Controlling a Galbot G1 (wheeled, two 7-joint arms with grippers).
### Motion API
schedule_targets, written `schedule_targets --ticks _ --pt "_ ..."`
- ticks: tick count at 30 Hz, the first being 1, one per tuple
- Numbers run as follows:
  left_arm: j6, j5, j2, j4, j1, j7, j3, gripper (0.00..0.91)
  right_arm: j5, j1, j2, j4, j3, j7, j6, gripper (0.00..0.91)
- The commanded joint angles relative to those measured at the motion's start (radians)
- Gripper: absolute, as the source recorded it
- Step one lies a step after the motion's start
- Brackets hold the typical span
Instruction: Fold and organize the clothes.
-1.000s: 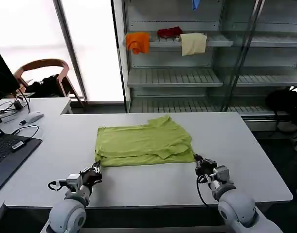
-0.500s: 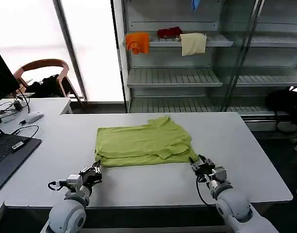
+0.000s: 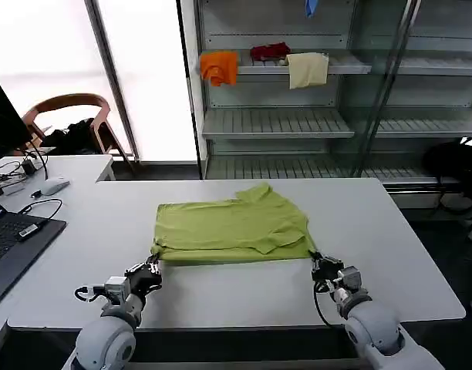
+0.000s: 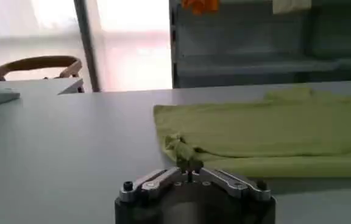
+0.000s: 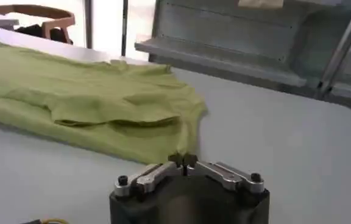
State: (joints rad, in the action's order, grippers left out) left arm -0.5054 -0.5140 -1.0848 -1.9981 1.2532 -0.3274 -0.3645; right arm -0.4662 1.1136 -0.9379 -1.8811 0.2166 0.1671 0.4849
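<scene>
Now both grippers are pinched closed on the near corners of the T-shirt [image 3: 232, 230]: the left gripper [image 3: 151, 267], at lower left of the head view, holds a small bunched tuft of the hem in the left wrist view [image 4: 189, 163], and the right gripper [image 3: 320, 267], at lower right, has its tips nipped together on the shirt's near edge [image 5: 183, 159]. Against the picture from half a second ago, the right gripper has moved in from just off the corner to meet the cloth, and the near hem has been drawn straighter, the loose double edge tidied. I judge this a short grasp to pull the shirt straight, toward the robot.

The lime T-shirt lies mid-table [image 3: 390, 223], folded to a broad rectangle, sleeve flaps overlapping on top, a small peak at its far edge. Thin fabric, lightly rumpled, resting flat.
</scene>
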Motion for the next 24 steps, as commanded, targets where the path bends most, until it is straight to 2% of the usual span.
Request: schedule_targets --ticks 1,7,15,24 --pt "-0.005 0.002 0.035 -0.041 0.053 -0.021 -0.011 0.01 -0.029 0.028 0.051 -0.106 0.007 0.012 0.028 0.0" --pt "-0.01 0.03 0.044 -0.128 0.185 -0.079 -0.014 0.01 -0.072 0.114 0.121 -0.252 0.02 0.03 0.079 0.0" --pt "-0.02 0.056 0.018 -0.243 0.33 -0.257 -0.016 0.01 -0.085 0.283 0.17 -0.402 0.049 0.062 0.093 0.0" --pt "0.003 0.123 -0.022 -0.332 0.466 -0.444 -0.013 0.02 -0.069 0.451 0.185 -0.428 0.095 0.075 0.091 0.0"
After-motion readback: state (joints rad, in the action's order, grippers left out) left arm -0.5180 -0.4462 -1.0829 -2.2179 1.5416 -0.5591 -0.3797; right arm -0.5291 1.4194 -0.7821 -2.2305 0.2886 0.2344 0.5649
